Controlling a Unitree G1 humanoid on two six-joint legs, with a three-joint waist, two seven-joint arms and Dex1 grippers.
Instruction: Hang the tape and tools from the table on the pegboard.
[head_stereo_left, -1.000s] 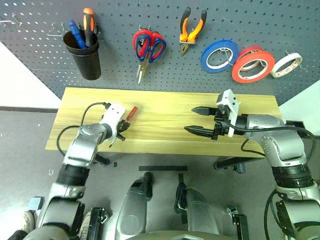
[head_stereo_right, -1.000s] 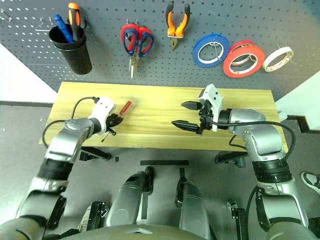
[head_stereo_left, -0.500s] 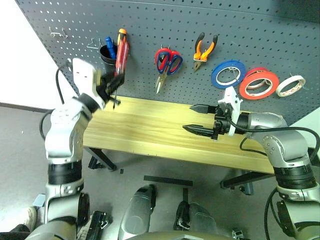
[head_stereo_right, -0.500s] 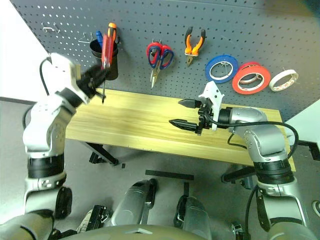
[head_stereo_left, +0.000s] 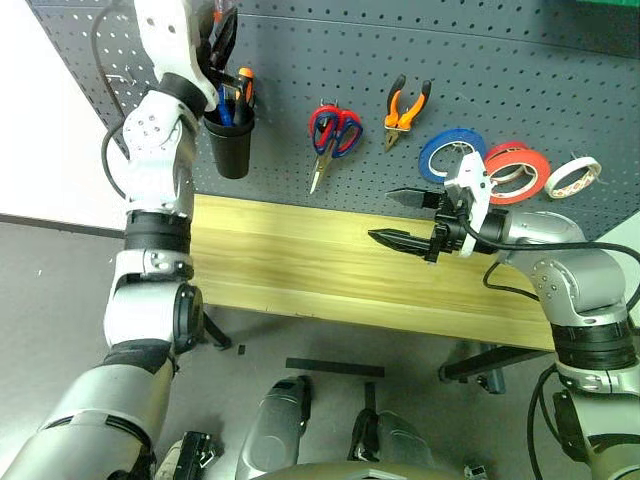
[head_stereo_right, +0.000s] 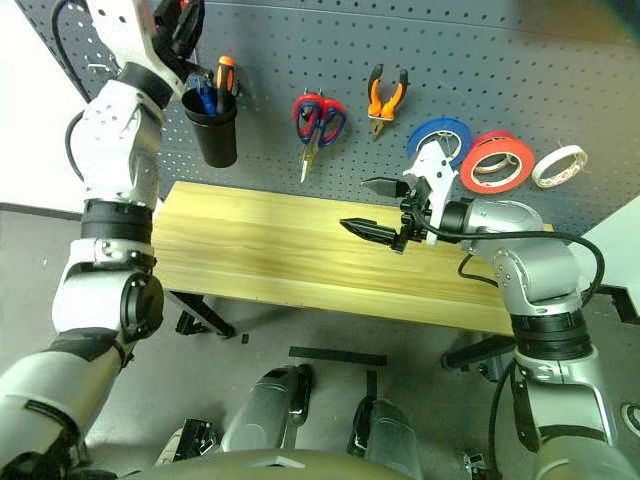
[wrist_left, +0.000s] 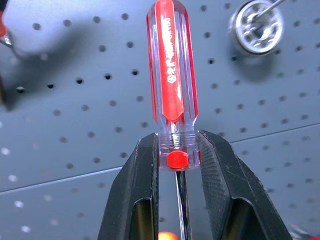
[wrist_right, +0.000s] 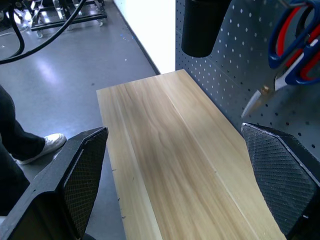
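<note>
My left gripper (wrist_left: 178, 146) is shut on the slim red-handled screwdriver (wrist_left: 172, 75), clamping the clear base of its handle. It holds the handle end up against the pegboard (head_stereo_left: 500, 60), above the black cup (head_stereo_left: 228, 148). In the head views the left gripper (head_stereo_left: 221, 38) is raised high at the upper left. The orange-and-black pliers (head_stereo_left: 405, 105) and the whitish tape (head_stereo_left: 572, 177) hang on the pegboard. My right gripper (head_stereo_left: 402, 217) stands open over the right part of the table (head_stereo_left: 290, 260), with nothing between its fingers (wrist_right: 82, 172).
The black cup holds a blue and an orange screwdriver. Red-handled scissors (head_stereo_left: 331, 135), a blue roll (head_stereo_left: 450, 152) and a red-orange roll (head_stereo_left: 516, 170) hang on the pegboard. A metal ring hook (wrist_left: 256, 24) sits near the screwdriver. A person's leg and white shoe (wrist_right: 42, 144) stand beside the table.
My left arm has lifted the red screwdriver from the table up to the pegboard above the black cup. The right gripper stayed open and rose only slightly. The camera view has shifted.
</note>
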